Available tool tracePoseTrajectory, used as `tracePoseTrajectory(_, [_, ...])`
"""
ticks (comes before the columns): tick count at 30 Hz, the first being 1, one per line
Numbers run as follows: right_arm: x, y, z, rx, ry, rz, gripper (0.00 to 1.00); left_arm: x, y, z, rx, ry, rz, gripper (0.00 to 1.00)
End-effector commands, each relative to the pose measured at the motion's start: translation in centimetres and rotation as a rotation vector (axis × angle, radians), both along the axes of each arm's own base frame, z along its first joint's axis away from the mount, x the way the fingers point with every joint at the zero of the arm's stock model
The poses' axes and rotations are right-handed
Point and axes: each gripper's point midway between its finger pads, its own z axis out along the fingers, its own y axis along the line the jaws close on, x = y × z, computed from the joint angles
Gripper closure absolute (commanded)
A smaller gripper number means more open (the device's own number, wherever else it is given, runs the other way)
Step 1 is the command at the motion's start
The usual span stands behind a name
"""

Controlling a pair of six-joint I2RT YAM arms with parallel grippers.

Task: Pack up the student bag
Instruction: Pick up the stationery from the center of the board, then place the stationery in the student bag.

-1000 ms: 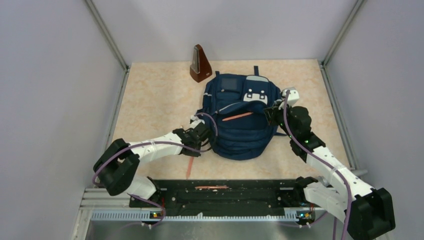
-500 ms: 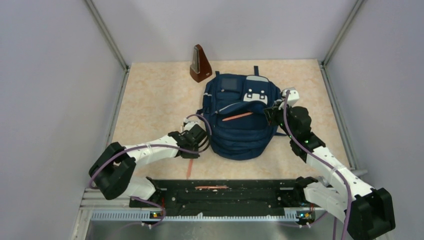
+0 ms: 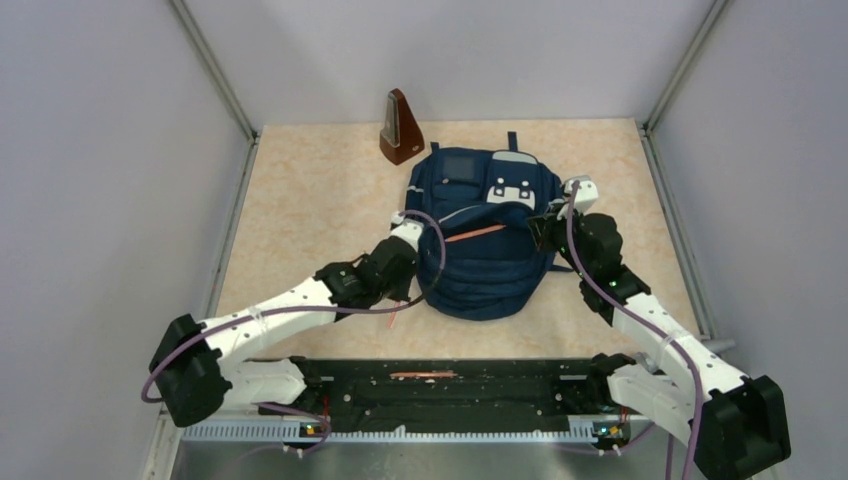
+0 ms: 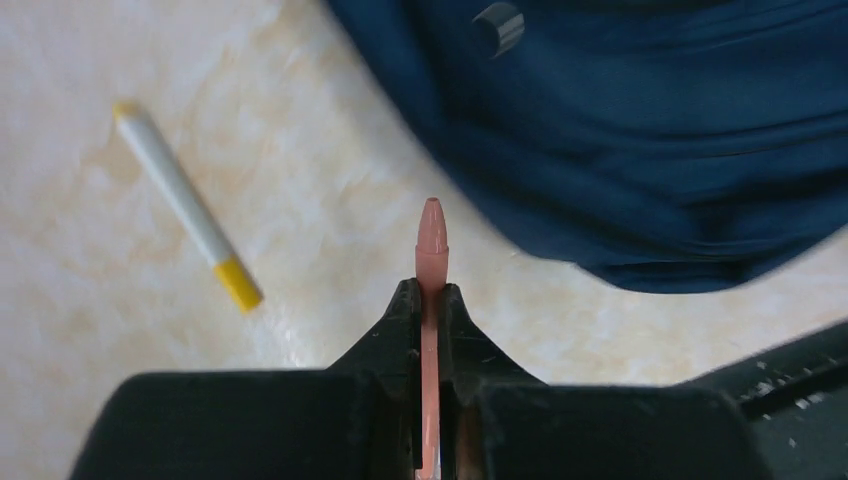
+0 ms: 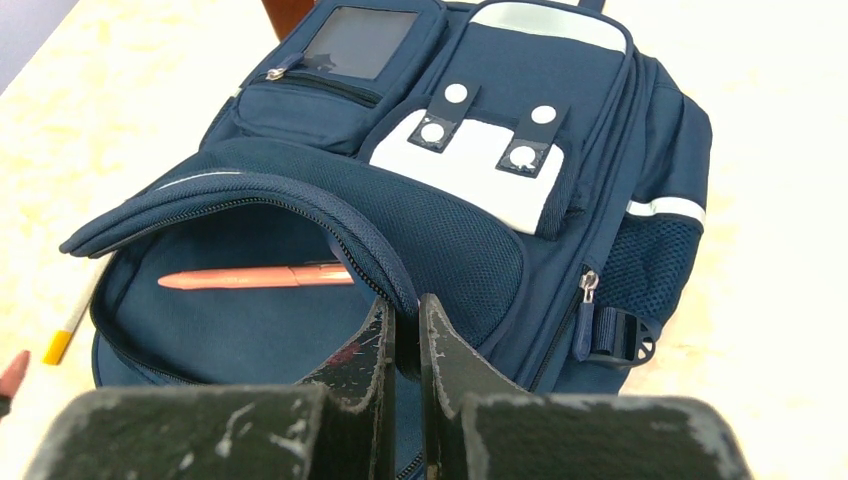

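Pocket mouth: the right gripper pinches the flap's zip edge on the student bag and holds it raised. A low arched gap shows beneath, widest toward the left.
Inside the gap: a salmon pen lies crosswise on the pocket floor.
Left approach: the left gripper, clamped on a pink pen, hangs over bare table just beside the bag's near-left edge.
On the table there: a white-and-yellow pen lies apart from the bag.
Far-left corner: a metronome stands close by.
Right flank: taken up by the right arm.
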Motion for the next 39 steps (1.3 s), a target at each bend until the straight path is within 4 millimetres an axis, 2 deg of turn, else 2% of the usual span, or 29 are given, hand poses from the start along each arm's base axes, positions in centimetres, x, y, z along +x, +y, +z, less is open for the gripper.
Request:
tracePoseTrajectory(1, [0.5,0.1,5.1,0.079,-0.114,-0.012,1.00,2.8,-6.1,9.2,-0.058,-0.305,-0.363,1.00])
tracePoseTrajectory(5, [0.1,0.4,6.3,0.094,-0.132,0.008,1.00,3.9,-9.7,11.9,-0.015,-0.358,-0.534,1.00])
tracePoseTrajectory(8, [-0.2,0.5,7.2,0.102,-0.146,0.022,1.00,4.9,-12.3,12.2,0.058,-0.403,-0.672,1.00])
tracePoseTrajectory(10, [-0.4,0.6,7.6,0.107,-0.151,0.028,1.00,5.9,-13.6,11.1,0.156,-0.421,-0.755,1.00])
tracePoseTrajectory(12, [-0.6,0.6,7.9,0.109,-0.155,0.032,1.00,6.9,-14.4,10.5,0.230,-0.425,-0.789,1.00])
tracePoseTrajectory(17, [-0.9,0.8,8.6,0.113,-0.162,0.046,1.00,8.4,-16.5,10.7,0.277,-0.471,-0.876,1.00])
tracePoseTrajectory(24, [-1.1,0.9,9.2,0.122,-0.173,0.055,1.00,9.3,-19.4,10.8,0.311,-0.613,-1.038,1.00])
tracePoseTrajectory(33, [-1.2,0.8,9.2,0.121,-0.172,0.055,1.00,10.6,-21.5,10.8,0.342,-0.703,-1.111,0.99])
tracePoseTrajectory(35, [-1.2,0.8,9.3,0.122,-0.173,0.055,1.00,10.9,-21.6,10.7,0.343,-0.704,-1.096,0.95])
tracePoseTrajectory(39, [-1.3,0.7,9.2,0.121,-0.171,0.051,1.00,11.7,-21.1,11.0,0.314,-0.677,-0.976,0.68])
